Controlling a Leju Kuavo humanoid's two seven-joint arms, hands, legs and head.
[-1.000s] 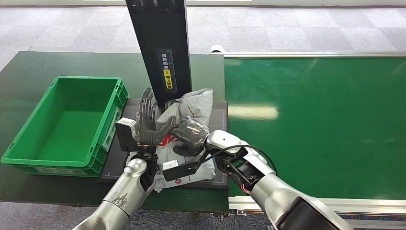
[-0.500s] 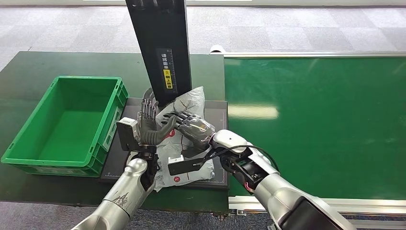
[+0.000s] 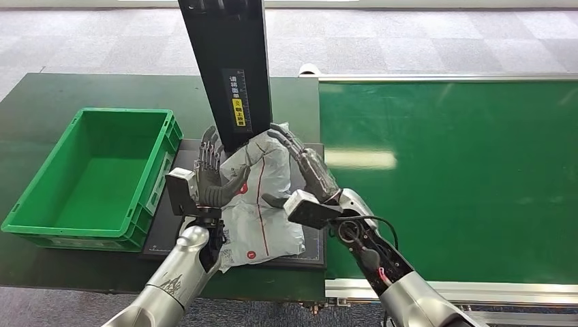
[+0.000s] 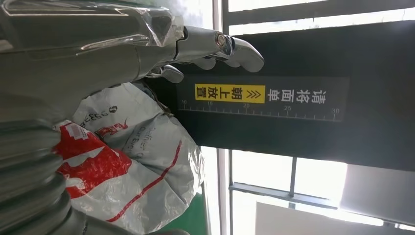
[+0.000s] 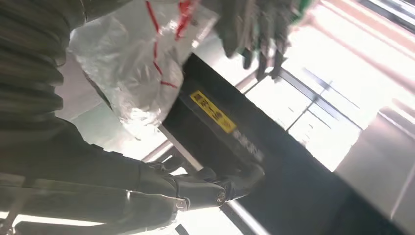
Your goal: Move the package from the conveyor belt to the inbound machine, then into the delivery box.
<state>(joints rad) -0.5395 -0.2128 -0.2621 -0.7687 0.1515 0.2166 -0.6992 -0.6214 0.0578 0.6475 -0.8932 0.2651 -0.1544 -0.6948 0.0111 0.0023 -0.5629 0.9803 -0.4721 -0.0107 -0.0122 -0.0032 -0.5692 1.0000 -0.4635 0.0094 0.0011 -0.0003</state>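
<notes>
Package (image 3: 262, 194): a crumpled grey-white plastic mailer bag with red printing and a thin red line, lying on the dark flat platform (image 3: 310, 255) of the inbound machine, near the front edge of the dark green worktop (image 3: 68, 92). The bag's upper end rises against the base of the machine's black upright column (image 3: 228, 61), which carries a yellow label (image 3: 239, 112) with black characters and a printed ruler scale.

Two robot hands flank the bag. The left hand (image 3: 211, 178) stands at the bag's left side, palm toward it, fingers upright and spread, thumb touching the plastic; it is open and grips nothing. From the left wrist view, the fingers (image 4: 230, 46) reach toward the black column, with the package (image 4: 132, 161) just beside the palm. The right hand (image 3: 303, 170) stands at the bag's right side, fingers extended and slanting up toward the bag's top edge. It looks open and raised clear of the bag rather than closed around it. In the right wrist view, the package (image 5: 132, 68) lies near that hand's palm, in front of the column.

To the left of the platform, touching or just beside it, a green plastic delivery box (image 3: 41, 208) sits on the worktop, its long side running from front to back. To the right of the platform, the green conveyor belt (image 3: 450, 177) stretches to the right, edged by a silver rail (image 3: 443, 78) at the back. Grey carpet tiles (image 3: 409, 37) cover the floor beyond the worktop.
</notes>
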